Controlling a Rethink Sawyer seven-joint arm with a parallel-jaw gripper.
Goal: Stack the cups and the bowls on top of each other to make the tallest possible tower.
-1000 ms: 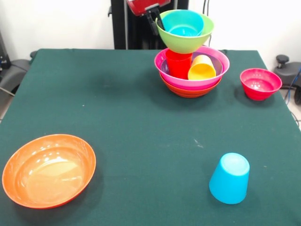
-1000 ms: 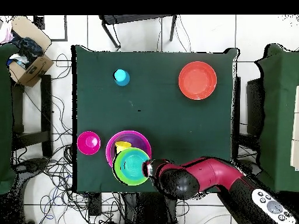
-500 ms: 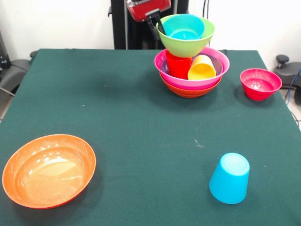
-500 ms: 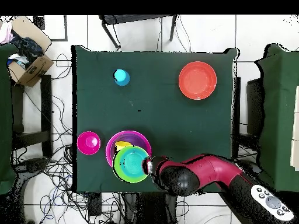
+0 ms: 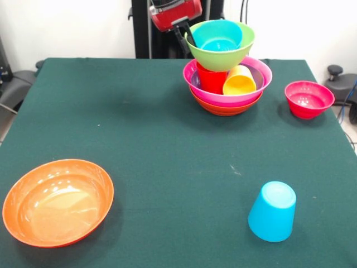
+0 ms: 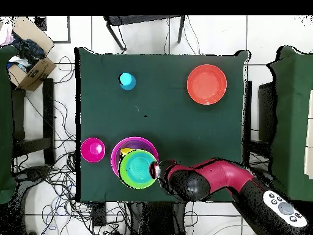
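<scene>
Near edge: large orange bowl (image 5: 57, 201) upright, light blue cup (image 5: 272, 211) upside down. Crimson bowl (image 5: 308, 99) far right. Tower (image 5: 227, 84): red cup (image 5: 211, 76), yellow cup (image 5: 240, 81) in magenta bowl. Gripper (image 5: 187, 34) clamps lime bowl's (image 5: 221, 53) rim; small blue bowl (image 5: 217, 34) inside.

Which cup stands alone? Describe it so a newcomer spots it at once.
In the front view, start at the green table and go to its near right part, far from the tower. There the light blue cup stands upside down by itself. The red and yellow cups sit inside the tower's magenta bowl instead.
</scene>
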